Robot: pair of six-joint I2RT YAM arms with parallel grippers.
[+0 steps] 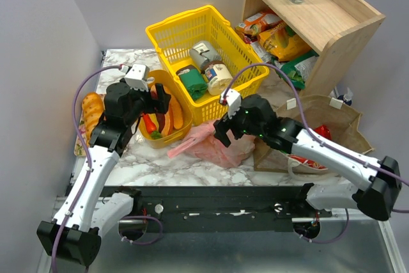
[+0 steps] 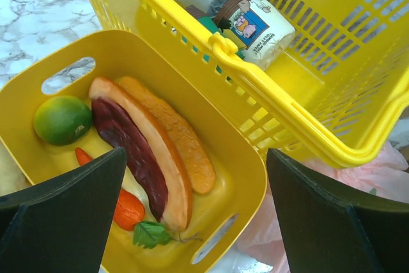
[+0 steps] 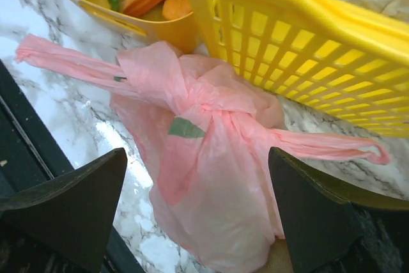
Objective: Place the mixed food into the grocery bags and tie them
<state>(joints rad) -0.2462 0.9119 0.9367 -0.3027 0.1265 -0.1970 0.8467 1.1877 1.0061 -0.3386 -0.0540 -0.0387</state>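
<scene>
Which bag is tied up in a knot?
The pink plastic bag beside the yellow basket: its handles are knotted together on top. The brown paper bag is open, not tied.

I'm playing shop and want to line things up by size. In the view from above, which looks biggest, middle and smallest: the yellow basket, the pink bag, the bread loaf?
1. Yellow basket: biggest by far.
2. Pink bag: middle.
3. Bread loaf: smallest, though it is partly hidden, so it may be bigger than it looks.

Wrapped packs in yellow mesh basket [image 1: 185, 30]; bread loaf [image 1: 92, 112] left of tub [image 2: 160, 49].
</scene>
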